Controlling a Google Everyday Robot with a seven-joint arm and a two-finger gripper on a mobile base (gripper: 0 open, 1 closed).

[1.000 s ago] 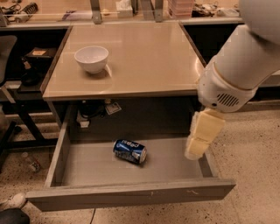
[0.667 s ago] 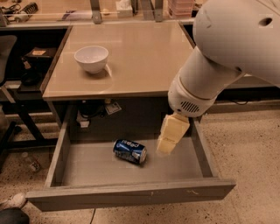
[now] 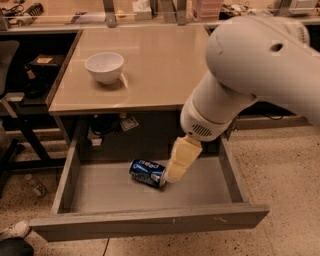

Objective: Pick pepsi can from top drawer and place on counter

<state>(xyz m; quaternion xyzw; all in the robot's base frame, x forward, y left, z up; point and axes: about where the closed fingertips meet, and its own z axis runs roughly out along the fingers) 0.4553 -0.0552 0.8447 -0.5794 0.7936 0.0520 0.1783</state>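
The pepsi can is blue with white lettering and lies on its side on the grey bottom of the open top drawer, near the middle. My gripper with cream-coloured fingers hangs down from the big white arm and sits right against the can's right end. The counter is the glossy beige tabletop above the drawer.
A white bowl stands on the counter's left part. The drawer's scuffed front panel juts toward me. A cluttered bench runs behind the counter. A dark chair and table legs stand at the left, speckled floor at the right.
The arm has swung left across the drawer, and the gripper has come from the drawer's right side down to the can's right end. The can has not moved.
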